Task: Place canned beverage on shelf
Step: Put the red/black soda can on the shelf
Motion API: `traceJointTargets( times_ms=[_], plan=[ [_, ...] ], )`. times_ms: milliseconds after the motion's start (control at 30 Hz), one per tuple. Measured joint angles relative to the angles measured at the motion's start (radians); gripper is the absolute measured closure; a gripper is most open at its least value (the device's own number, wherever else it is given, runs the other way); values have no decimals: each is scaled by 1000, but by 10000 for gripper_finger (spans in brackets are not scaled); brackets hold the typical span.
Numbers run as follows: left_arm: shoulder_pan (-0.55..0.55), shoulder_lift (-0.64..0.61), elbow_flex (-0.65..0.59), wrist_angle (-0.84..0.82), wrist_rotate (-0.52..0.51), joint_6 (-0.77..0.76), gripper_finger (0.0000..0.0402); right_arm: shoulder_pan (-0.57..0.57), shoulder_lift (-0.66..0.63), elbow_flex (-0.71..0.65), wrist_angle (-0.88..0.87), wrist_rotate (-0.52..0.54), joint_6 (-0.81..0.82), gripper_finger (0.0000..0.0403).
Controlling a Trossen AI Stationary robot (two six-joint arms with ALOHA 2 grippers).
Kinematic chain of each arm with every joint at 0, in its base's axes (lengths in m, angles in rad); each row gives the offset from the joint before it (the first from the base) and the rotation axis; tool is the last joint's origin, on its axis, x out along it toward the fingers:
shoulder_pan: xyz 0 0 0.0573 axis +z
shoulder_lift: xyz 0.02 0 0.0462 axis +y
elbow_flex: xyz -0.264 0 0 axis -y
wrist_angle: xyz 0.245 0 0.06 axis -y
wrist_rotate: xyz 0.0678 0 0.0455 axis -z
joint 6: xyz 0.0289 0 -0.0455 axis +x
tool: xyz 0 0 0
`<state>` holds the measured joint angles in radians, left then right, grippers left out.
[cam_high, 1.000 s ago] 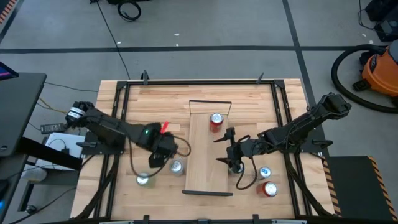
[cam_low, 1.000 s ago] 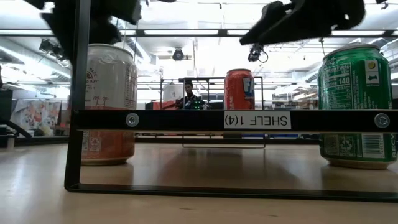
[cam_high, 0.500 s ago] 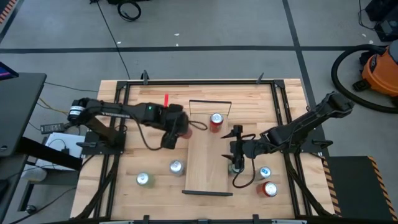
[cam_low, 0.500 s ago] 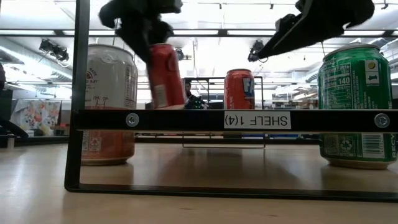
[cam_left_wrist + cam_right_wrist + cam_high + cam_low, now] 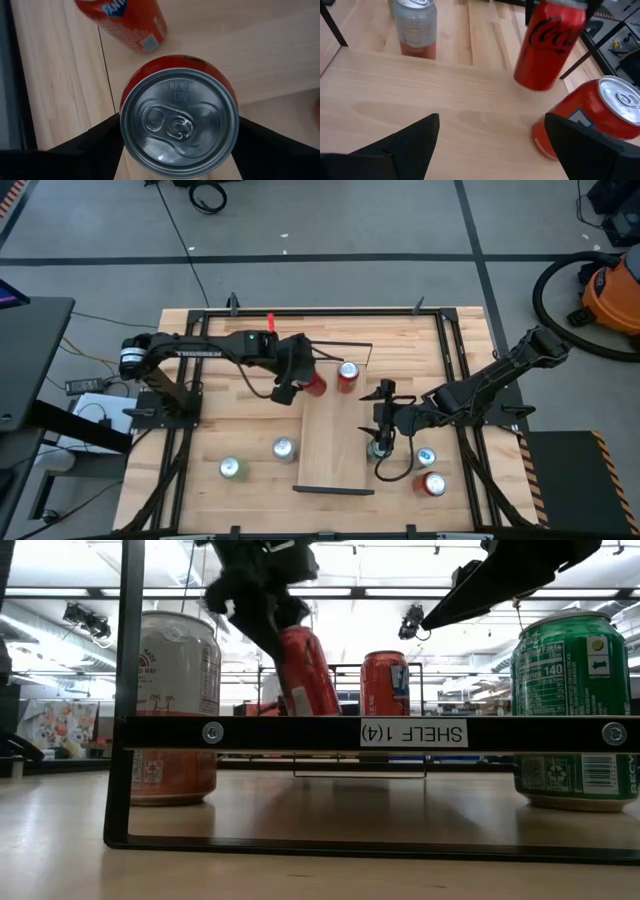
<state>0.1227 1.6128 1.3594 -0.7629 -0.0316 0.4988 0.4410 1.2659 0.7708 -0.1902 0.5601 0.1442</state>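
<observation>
A red cola can (image 5: pixel 314 385) hangs tilted above the left edge of the shelf (image 5: pixel 335 450), a light-wood plank with black end rails, and my left gripper (image 5: pixel 303 382) is shut on it. The low view shows this can (image 5: pixel 305 675) leaning under the gripper. A second red can (image 5: pixel 347 374) stands on its base on the shelf's far part, just right of the held one. My right gripper (image 5: pixel 376 420) hovers open over the shelf's right edge with nothing between its fingers (image 5: pixel 415 137). My left gripper pinches the red can between its two fingers (image 5: pixel 102 137), on opposite sides of the wall just below the top rim (image 5: pixel 125 125). The fingers come from above, slanting down. The can hangs lifted clear of the wood, tilted, its lid (image 5: pixel 179 117) toward the wrist.
A silver can (image 5: pixel 284 448) and a green-topped can (image 5: pixel 232 468) stand on the table left of the shelf. Three more cans (image 5: pixel 425 457) (image 5: pixel 432 483) stand to its right. The shelf's near rail (image 5: pixel 330 732) crosses the low view. The shelf's middle and near parts are bare.
My left gripper has carried the red can from near the silver can toward the table's far edge and to the right, up to the shelf's left edge beside the standing red can. Its wrist has rolled, and the can now shows in the low view, leaning.
</observation>
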Motion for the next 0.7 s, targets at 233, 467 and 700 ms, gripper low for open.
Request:
traceJointTargets(
  times_ms=[233,467,700],
  plan=[
    [19,29,0,29,4,71,88,5,0,0,-9,0,18,31],
    [53,33,0,38,12,74,88,5,0,0,-7,17,15,31],
    [38,36,0,23,22,73,88,5,0,0,-6,20,14,31]
  ],
)
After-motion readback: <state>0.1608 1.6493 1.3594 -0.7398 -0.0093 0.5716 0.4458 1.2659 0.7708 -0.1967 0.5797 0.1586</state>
